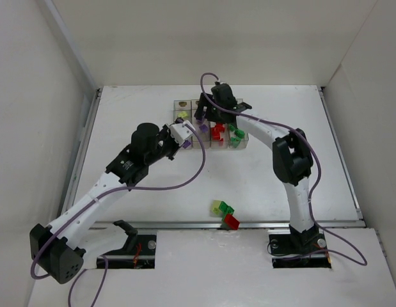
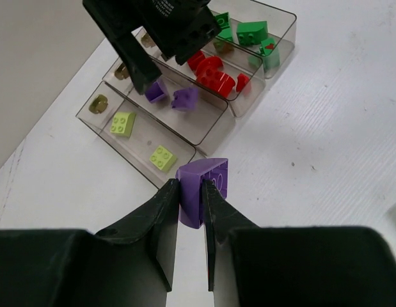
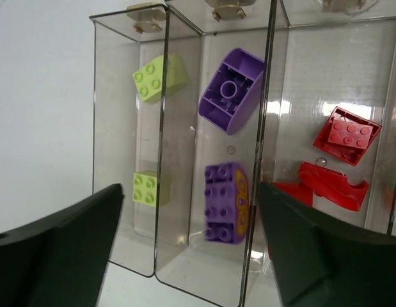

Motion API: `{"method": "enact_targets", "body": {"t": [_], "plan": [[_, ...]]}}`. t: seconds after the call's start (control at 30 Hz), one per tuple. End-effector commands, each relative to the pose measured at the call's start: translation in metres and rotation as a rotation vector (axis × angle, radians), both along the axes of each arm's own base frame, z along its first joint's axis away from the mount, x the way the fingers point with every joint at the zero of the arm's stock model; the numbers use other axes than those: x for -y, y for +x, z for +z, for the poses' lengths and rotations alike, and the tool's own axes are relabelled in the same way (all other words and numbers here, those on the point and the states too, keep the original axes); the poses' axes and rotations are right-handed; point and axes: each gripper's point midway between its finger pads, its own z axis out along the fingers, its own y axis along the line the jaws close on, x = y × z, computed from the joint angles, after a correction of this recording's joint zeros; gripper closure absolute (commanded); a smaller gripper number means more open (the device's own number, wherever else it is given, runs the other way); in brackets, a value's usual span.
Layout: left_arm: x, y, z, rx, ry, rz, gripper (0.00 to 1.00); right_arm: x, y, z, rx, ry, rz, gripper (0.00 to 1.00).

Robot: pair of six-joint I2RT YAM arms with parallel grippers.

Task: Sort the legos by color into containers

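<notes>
Right gripper (image 3: 188,243) over containers (image 3: 162,160) blocks entry from above; table (image 1: 261,173) in front free to pass.

I see purple brick (image 2: 207,182) in black left gripper (image 2: 190,192); clear bins (image 2: 210,128) hold lime pair (image 2: 123,123), purple pair (image 2: 185,98), red heap (image 2: 213,73), green heap (image 2: 252,31).

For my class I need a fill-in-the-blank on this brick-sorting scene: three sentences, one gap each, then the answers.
1. The left gripper is shut on a ____ brick.
2. The right gripper hangs with its jaws ____ over the purple bin.
3. The yellow-green bin holds ____ bricks.
Missing words: purple; open; two.
</notes>
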Motion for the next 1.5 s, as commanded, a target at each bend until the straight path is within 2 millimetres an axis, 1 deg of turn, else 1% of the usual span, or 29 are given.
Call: {"method": "enact_targets", "body": {"t": [0.0,0.03,0.07,0.1,0.13,0.2,0.23,0.27,0.33,0.37,0.4,0.43,0.47,0.5,0.57,0.6,0.63,0.67,0.73,0.87,0.97,1.03,1.07,1.17,1.23,1.33,1.4,1.43,1.47], "plan": [[0.0,0.014,0.013,0.046,-0.051,0.038,1.0,-0.002,0.011,0.043,0.103,0.006,0.011,0.09],[0.002,0.018,0.008,0.037,-0.045,0.038,1.0,-0.004,0.011,0.048,0.114,0.01,0.023,0.0],[0.004,0.02,0.005,0.035,-0.044,0.038,1.0,-0.004,0.009,0.046,0.108,0.003,0.036,0.0],[0.006,0.026,0.01,0.048,-0.057,0.035,1.0,-0.005,0.012,0.053,0.128,0.002,0.043,0.0],[0.01,0.032,0.0,0.029,-0.044,0.035,1.0,-0.004,0.01,0.061,0.13,0.003,0.043,0.0],[0.015,0.048,0.007,0.045,-0.055,0.047,1.0,0.0,0.007,0.084,0.165,0.007,0.04,0.0],[0.016,0.059,0.01,0.056,-0.071,0.062,1.0,0.009,0.007,0.089,0.17,0.009,0.028,0.0],[0.019,0.074,-0.007,0.02,-0.048,0.077,1.0,0.02,0.003,0.109,0.203,0.027,0.014,0.0],[0.026,0.098,0.003,0.044,-0.062,0.09,1.0,0.035,-0.003,0.125,0.237,0.035,-0.014,0.0],[0.033,0.111,-0.016,0.01,-0.041,0.091,1.0,0.049,-0.008,0.114,0.218,0.017,-0.035,0.0],[0.034,0.122,-0.018,0.012,-0.046,0.094,1.0,0.059,-0.016,0.137,0.263,0.03,-0.041,0.0],[0.037,0.132,-0.012,0.029,-0.062,0.09,1.0,0.07,-0.018,0.141,0.275,0.026,-0.065,0.0],[0.042,0.142,-0.009,0.061,-0.071,0.087,1.0,0.084,-0.02,0.143,0.284,0.003,-0.096,0.0],[0.048,0.15,-0.024,0.05,-0.053,0.069,1.0,0.092,-0.031,0.144,0.285,-0.003,-0.105,0.0],[0.054,0.163,-0.021,0.071,-0.062,0.053,1.0,0.115,-0.034,0.143,0.292,-0.049,-0.144,0.0],[0.06,0.169,-0.037,0.05,-0.042,0.037,1.0,0.12,-0.041,0.135,0.27,-0.067,-0.151,0.0],[0.064,0.173,-0.041,0.048,-0.036,0.024,1.0,0.129,-0.045,0.14,0.272,-0.068,-0.165,0.0],[0.069,0.18,-0.036,0.057,-0.044,0.015,1.0,0.133,-0.048,0.141,0.276,-0.074,-0.177,0.0],[0.072,0.189,-0.055,0.03,-0.025,0.025,1.0,0.151,-0.051,0.141,0.266,-0.09,-0.213,0.0],[0.069,0.198,-0.066,0.06,0.004,0.02,1.0,0.164,-0.057,0.143,0.269,-0.122,-0.234,0.0],[0.07,0.197,-0.075,0.047,0.021,0.006,0.54,0.165,-0.065,0.148,0.281,-0.155,-0.188,0.0],[0.074,0.195,-0.073,0.05,0.027,-0.033,0.1,0.169,-0.068,0.149,0.295,-0.209,-0.153,0.0],[0.074,0.193,-0.076,0.039,0.032,-0.033,0.04,0.167,-0.07,0.147,0.295,-0.235,-0.139,0.0],[0.079,0.187,-0.07,0.024,0.023,-0.048,0.0,0.171,-0.086,0.149,0.298,-0.295,-0.086,0.0],[0.077,0.19,-0.041,0.042,-0.01,-0.014,0.0,0.169,-0.107,0.148,0.299,-0.337,0.002,0.0],[0.069,0.179,-0.008,0.0,-0.066,0.04,0.0,0.16,-0.147,0.137,0.26,-0.373,0.11,0.0],[0.045,0.175,0.003,-0.049,-0.085,0.128,0.0,0.147,-0.172,0.128,0.229,-0.363,0.194,0.0],[0.025,0.172,0.025,-0.053,-0.142,0.191,0.0,0.146,-0.19,0.115,0.182,-0.361,0.229,0.0],[0.011,0.169,0.029,-0.063,-0.15,0.235,0.0,0.141,-0.2,0.106,0.142,-0.348,0.258,0.0]]}}
